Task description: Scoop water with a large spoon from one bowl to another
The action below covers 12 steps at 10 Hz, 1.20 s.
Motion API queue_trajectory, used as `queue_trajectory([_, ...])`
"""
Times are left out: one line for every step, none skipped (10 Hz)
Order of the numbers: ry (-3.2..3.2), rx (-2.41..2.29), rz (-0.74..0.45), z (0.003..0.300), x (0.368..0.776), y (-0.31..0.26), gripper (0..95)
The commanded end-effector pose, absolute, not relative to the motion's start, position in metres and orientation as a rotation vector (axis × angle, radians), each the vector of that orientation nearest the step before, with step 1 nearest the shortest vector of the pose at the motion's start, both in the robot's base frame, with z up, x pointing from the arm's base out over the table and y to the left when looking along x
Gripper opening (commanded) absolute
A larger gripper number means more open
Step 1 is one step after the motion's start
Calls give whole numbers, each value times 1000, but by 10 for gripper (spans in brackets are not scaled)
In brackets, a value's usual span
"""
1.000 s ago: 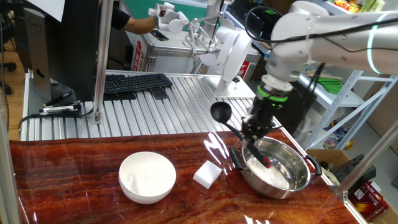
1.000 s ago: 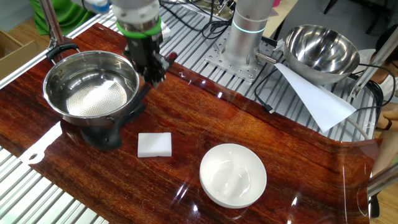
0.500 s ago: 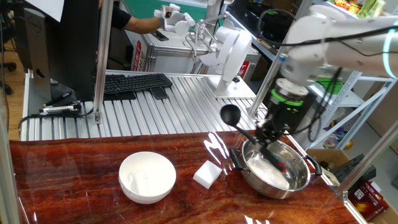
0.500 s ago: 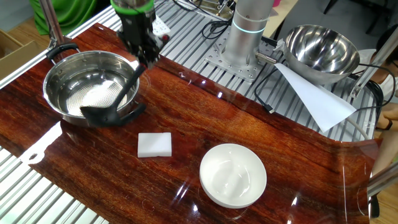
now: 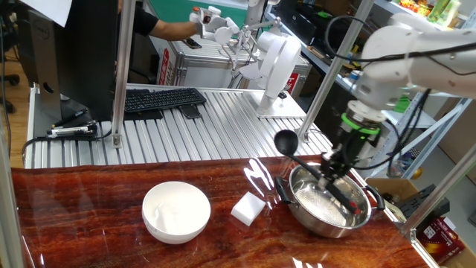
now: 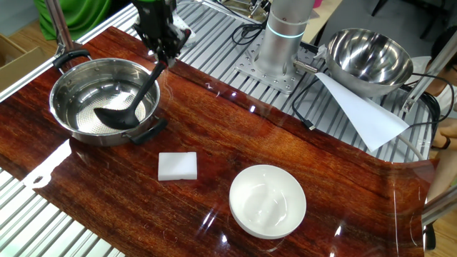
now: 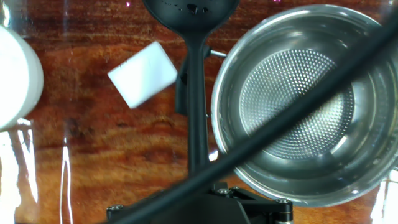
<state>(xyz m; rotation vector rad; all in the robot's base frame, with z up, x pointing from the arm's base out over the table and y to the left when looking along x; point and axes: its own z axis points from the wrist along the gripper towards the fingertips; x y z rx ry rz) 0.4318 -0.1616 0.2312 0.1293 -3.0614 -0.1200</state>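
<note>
Gripping the ladle (image 6: 128, 103) by the upper end of its handle, our gripper (image 6: 161, 51) is clamped on it. From left to right in one fixed view we see the white bowl (image 5: 176, 212), a white block (image 5: 248, 208) and the steel bowl (image 5: 332, 199). The ladle slants up above the steel bowl's far rim. We can read no writing.

Count: 1 black ladle (image 6: 120, 114), 2 steel bowls, one (image 6: 71, 89) on the table & another (image 6: 371, 53) by the arm base, 1 white bowl (image 6: 268, 201), 1 white block (image 6: 178, 165), 1 keyboard (image 5: 160, 99).
</note>
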Motion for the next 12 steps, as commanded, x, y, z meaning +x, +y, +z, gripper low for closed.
queue_trajectory([-3061, 124, -117, 231, 432, -161, 0])
queue_trajectory([-3061, 124, -120, 231, 432, -161, 0])
queue_trajectory([-3061, 126, -118, 231, 432, -161, 0])
queue_trajectory([-3061, 129, -117, 231, 432, -161, 0])
queue_trajectory([-3060, 128, -117, 231, 432, -161, 0])
queue_trajectory([-3060, 131, -118, 231, 432, -161, 0])
queue_trajectory([-3061, 133, -118, 231, 433, -161, 0])
queue_trajectory([-3061, 132, -120, 231, 433, -161, 0])
queue_trajectory([-3060, 120, -126, 231, 433, -161, 0])
queue_trajectory([-3054, 132, -120, 231, 433, -161, 0])
queue_trajectory([-3053, 146, -120, 231, 433, -161, 0])
queue_trajectory([-3051, 145, -120, 230, 434, -160, 0])
